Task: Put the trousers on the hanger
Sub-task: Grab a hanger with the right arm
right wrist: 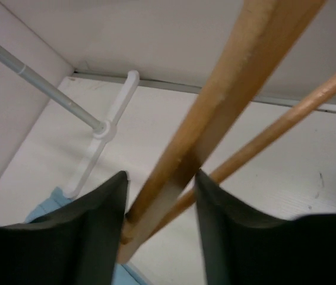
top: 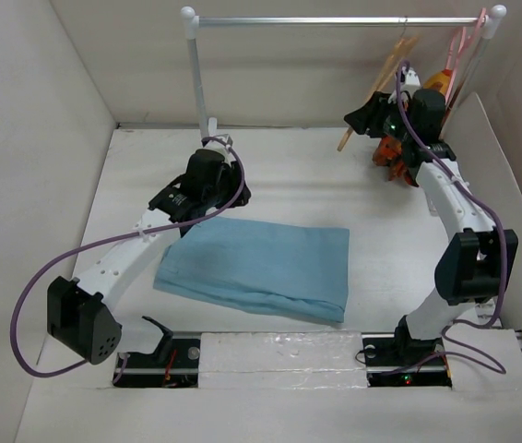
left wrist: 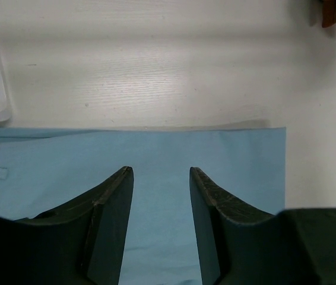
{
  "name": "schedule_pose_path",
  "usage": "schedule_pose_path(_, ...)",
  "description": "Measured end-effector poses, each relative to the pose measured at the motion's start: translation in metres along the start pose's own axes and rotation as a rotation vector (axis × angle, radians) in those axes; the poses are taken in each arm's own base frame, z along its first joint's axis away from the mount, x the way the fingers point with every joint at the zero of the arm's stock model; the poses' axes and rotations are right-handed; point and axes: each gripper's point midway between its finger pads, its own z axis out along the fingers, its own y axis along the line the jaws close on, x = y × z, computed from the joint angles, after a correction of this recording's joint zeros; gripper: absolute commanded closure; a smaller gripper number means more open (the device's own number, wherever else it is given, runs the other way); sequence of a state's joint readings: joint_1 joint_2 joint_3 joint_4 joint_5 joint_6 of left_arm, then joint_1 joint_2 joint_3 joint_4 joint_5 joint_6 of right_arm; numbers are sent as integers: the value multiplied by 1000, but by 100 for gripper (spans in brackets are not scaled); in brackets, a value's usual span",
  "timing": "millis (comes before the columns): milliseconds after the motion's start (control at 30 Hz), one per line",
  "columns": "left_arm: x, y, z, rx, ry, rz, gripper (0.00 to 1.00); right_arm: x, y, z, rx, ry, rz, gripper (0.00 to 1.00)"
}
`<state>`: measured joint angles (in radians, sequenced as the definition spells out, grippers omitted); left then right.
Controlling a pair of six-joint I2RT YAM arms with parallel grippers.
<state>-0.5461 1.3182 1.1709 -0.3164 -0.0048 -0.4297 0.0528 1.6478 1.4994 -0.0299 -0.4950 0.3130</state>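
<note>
Trousers (top: pixel 261 268) lying folded flat mid-surface (top: pixel 381 198), between the two arms. Left gripper (left wrist: pixel 161 178) hovering well above their far edge, jaws apart, nothing held. Hanger (right wrist: pixel 215 107) hanging at far right from the rail (top: pixel 335 20), well apart from the trousers. Right gripper (right wrist: pixel 161 190) raised to its wooden arm, jaws apart on either side; contact impossible to tell.

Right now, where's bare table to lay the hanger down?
Two patches: the table strip between the trousers and the right arm, and the far middle between the left gripper and the right gripper. Crowded: the far right corner, with the hanger, a pink hanger and an orange garment; the left arm flanks the trousers' left side.
</note>
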Motion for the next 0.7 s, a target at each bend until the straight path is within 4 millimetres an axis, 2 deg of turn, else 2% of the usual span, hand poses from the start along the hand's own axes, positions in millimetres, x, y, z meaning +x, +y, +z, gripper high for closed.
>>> schedule_pose_path(133, 0, -4, 0, 20, 2, -6, 62, -3, 4, 2, -22, -24, 23, 73)
schedule_pose_path(300, 2, -6, 2, 29, 12, -14, 63, -1, 8, 1, -26, -28, 27, 85)
schedule_pose_path(467, 3, -9, 5, 39, 27, -21, 61, -11, 22, -12, -7, -45, -7, 94)
schedule_pose_path(567, -8, -20, 1, 71, 22, -28, 60, -21, 38, -23, -13, -69, -51, 97)
schedule_pose_path(700, -45, -49, -18, 161, -43, -37, 55, -42, 63, -40, -49, -129, -94, 99)
